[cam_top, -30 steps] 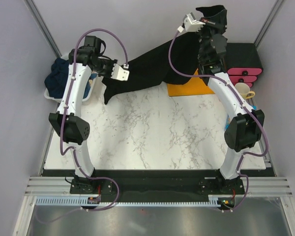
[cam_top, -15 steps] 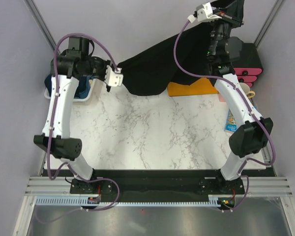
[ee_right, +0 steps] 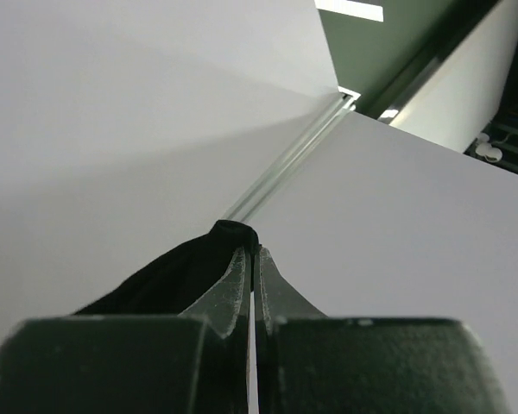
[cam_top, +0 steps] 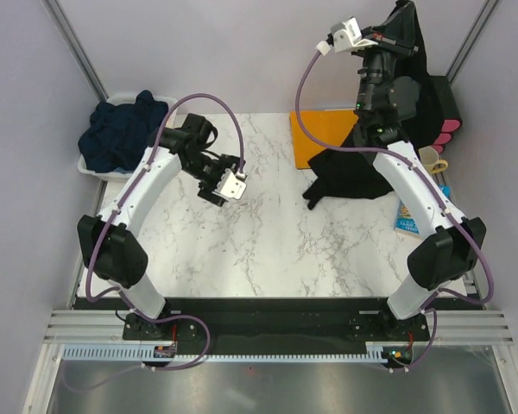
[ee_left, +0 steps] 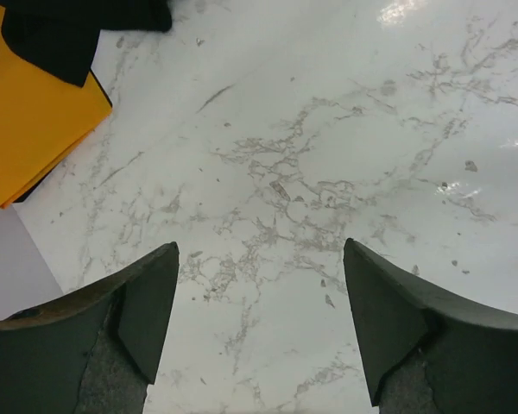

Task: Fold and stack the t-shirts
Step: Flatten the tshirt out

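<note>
A black t-shirt (cam_top: pixel 345 172) hangs from my right gripper (cam_top: pixel 399 34), which is raised high at the back right. The shirt's lower part is bunched on the marble table (cam_top: pixel 268 250), partly over the orange sheet (cam_top: pixel 311 138). In the right wrist view the gripper (ee_right: pixel 255 252) is shut on a pinch of black t-shirt (ee_right: pixel 168 280). My left gripper (cam_top: pixel 224 190) hovers over the middle of the table, apart from the shirt. In its wrist view the left gripper (ee_left: pixel 259 259) is open with only marble between its fingers; the black t-shirt (ee_left: pixel 60 34) lies far ahead. Navy t-shirts (cam_top: pixel 121 129) are heaped at the back left.
The navy heap sits in a white bin (cam_top: pixel 88 168) at the table's back left corner. A black and pink drawer unit (cam_top: pixel 447 129), a mug (cam_top: pixel 427 159) and a small blue item (cam_top: pixel 406 220) stand along the right edge. The orange sheet (ee_left: pixel 34 129) lies flat.
My left gripper opened, let go of the black t-shirt and swung from the back left to the table's middle. The shirt dropped and now hangs from the right gripper alone.
</note>
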`<state>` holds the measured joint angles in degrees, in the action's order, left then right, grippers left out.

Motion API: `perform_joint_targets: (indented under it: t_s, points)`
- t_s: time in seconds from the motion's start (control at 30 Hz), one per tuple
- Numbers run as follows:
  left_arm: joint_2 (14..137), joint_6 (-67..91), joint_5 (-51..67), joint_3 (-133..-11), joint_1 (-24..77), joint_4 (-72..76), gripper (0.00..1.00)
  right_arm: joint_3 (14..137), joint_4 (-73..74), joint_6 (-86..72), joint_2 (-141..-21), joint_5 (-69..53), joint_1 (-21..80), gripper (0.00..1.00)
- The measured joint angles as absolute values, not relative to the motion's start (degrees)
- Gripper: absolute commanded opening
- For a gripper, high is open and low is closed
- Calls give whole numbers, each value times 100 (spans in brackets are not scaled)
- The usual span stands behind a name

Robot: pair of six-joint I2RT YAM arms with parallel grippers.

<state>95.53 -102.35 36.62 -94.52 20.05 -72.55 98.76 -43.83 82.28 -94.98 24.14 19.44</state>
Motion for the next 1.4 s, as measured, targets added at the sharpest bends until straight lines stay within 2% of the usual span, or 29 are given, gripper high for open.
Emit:
perform_joint_targets:
  t_s: [0.17, 0.23, 0.27, 0.47, 0.57, 0.63, 0.77, 0.83, 0.87, 1.2, 1.4]
  points:
    - [9644, -9950, 3741, -9478, 2316, -6700, 86, 9782, -4130, 8455, -9555, 2388, 2132, 0]
    - [9673, -9839, 3785, -9511, 2405, -6510, 82, 9784, -3887, 8560, -9561, 2388, 2226, 0]
    - [9684, -9786, 3789, -9513, 2436, -6420, 76, 9797, -3728, 8556, -9561, 2386, 2279, 0]
    - [9636, -9177, 3691, -9408, 2248, -5835, 73, 10665, -1710, 8215, -9835, 2473, 2967, 0]
    - [9397, -8757, 3586, -8967, 1929, -5164, 73, 11120, -2204, 8348, -10278, 2720, 3336, 0]
    - [9153, -8560, 3522, -8580, 1710, -4803, 74, 11946, -2912, 8617, -11004, 2840, 3500, 0]
    - [8685, -8438, 3461, -8047, 1520, -4368, 75, 14442, -3341, 9054, -12733, 2805, 3424, 0]
    - [8527, -8427, 3474, -7905, 1544, -4213, 75, 14615, -3483, 9225, -12943, 2768, 3249, 0]
    - [8475, -8423, 3498, -7863, 1553, -4139, 76, 14571, -3509, 9260, -12943, 2777, 3109, 0]
    - [8512, -8315, 3769, -7797, 1844, -3798, 76, 11354, -3959, 9236, -11518, 3371, 1472, 0]
    - [9227, -8318, 4106, -7924, 2342, -3710, 81, 9546, -3938, 9275, -10864, 3479, 961, 0]
